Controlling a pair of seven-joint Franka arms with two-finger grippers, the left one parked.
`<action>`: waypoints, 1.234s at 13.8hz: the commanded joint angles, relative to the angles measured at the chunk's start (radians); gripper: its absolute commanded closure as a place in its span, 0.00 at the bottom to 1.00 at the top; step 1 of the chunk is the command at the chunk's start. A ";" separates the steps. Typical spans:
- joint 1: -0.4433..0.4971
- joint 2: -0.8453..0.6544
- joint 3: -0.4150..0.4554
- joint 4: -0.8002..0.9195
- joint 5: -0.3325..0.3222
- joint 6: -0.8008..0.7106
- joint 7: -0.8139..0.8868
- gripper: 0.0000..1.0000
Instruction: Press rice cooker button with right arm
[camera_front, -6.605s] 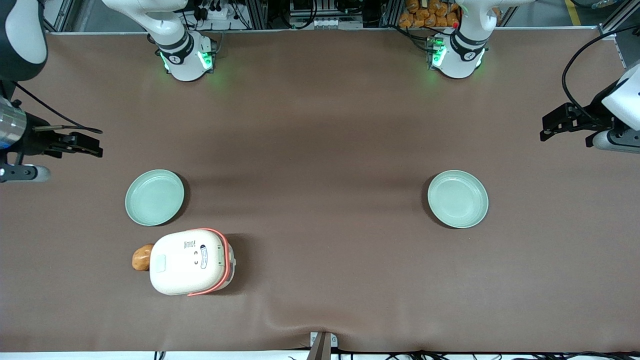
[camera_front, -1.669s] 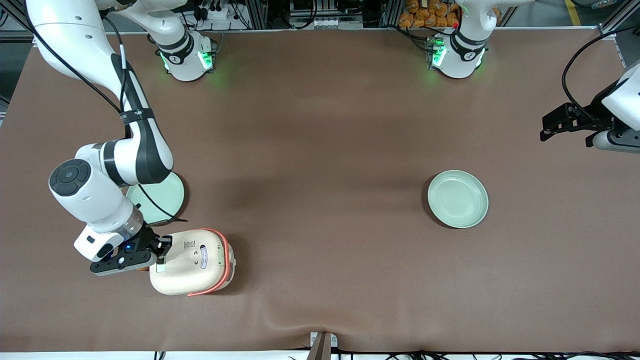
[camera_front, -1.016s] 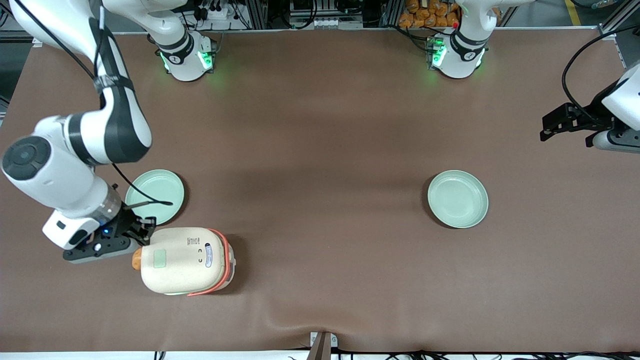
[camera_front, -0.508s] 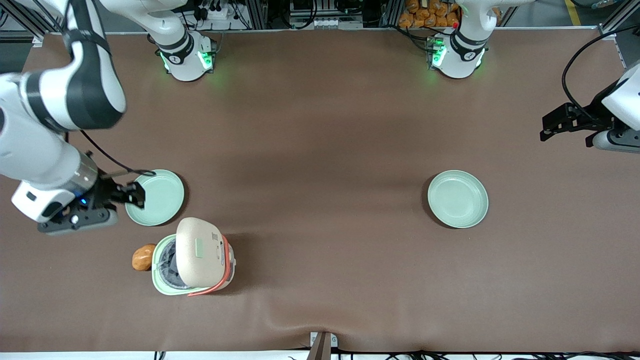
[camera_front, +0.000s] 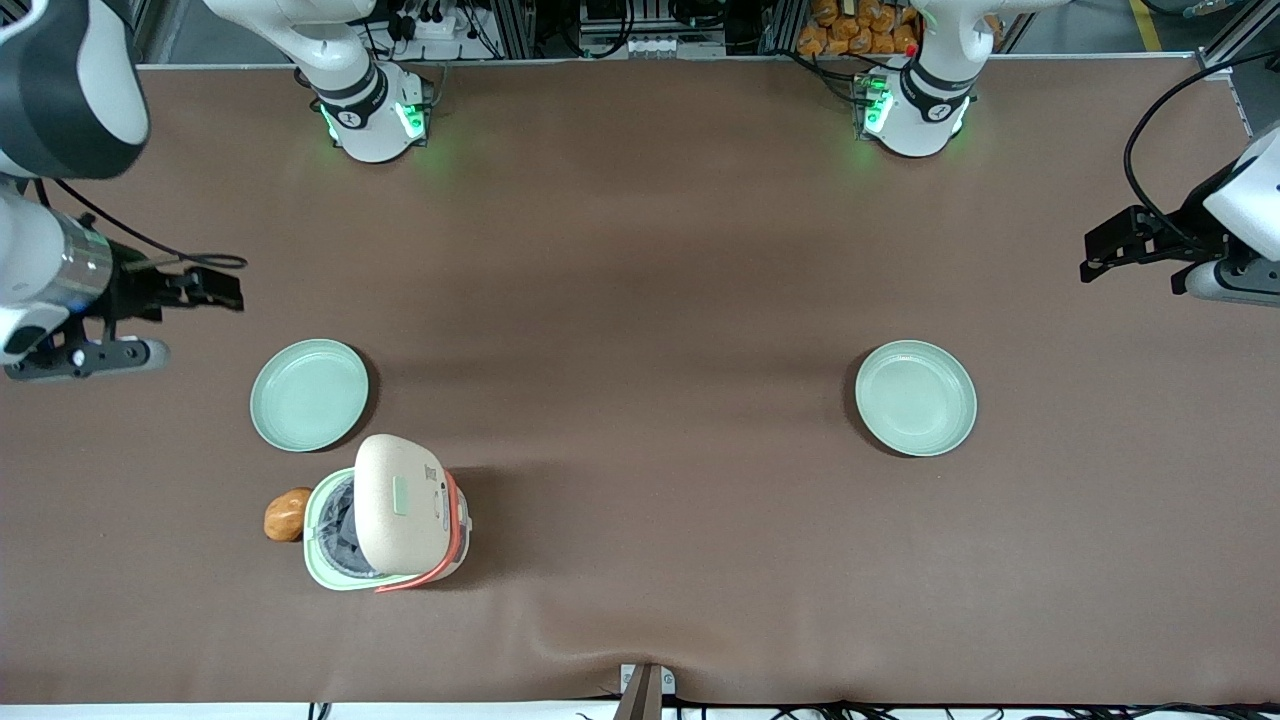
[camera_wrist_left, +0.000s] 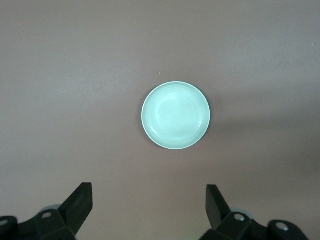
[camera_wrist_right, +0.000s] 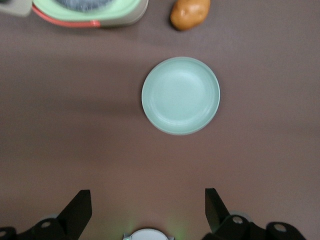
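The rice cooker (camera_front: 385, 530) stands near the front camera with its cream lid (camera_front: 400, 540) swung up, showing the dark inner pot. The pale-green button (camera_front: 399, 496) sits on the raised lid. The right arm (camera_front: 60, 100) is at the working arm's end of the table. Its gripper (camera_front: 228, 290) hangs open and empty, well apart from the cooker and farther from the front camera than the nearby mint plate. In the right wrist view the gripper (camera_wrist_right: 147, 212) has its fingers (camera_wrist_right: 80, 210) spread wide over bare mat, with the cooker's mint rim and coral band (camera_wrist_right: 90, 12) showing.
A mint plate (camera_front: 309, 394) (camera_wrist_right: 180, 95) lies between gripper and cooker. A brown potato (camera_front: 285, 514) (camera_wrist_right: 189, 13) lies beside the cooker. A second mint plate (camera_front: 915, 398) (camera_wrist_left: 175, 115) lies toward the parked arm's end. The brown mat (camera_front: 640, 300) covers the table.
After the gripper touched the button, the cooker's lid sprang up and stays open. The gripper has since lifted and drawn away from the cooker, past the plate, away from the front camera.
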 joint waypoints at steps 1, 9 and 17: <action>-0.050 -0.057 0.027 -0.046 -0.002 -0.032 0.001 0.00; -0.066 -0.071 -0.040 -0.157 -0.001 0.243 0.013 0.00; -0.059 -0.072 -0.040 -0.149 0.075 0.232 0.165 0.00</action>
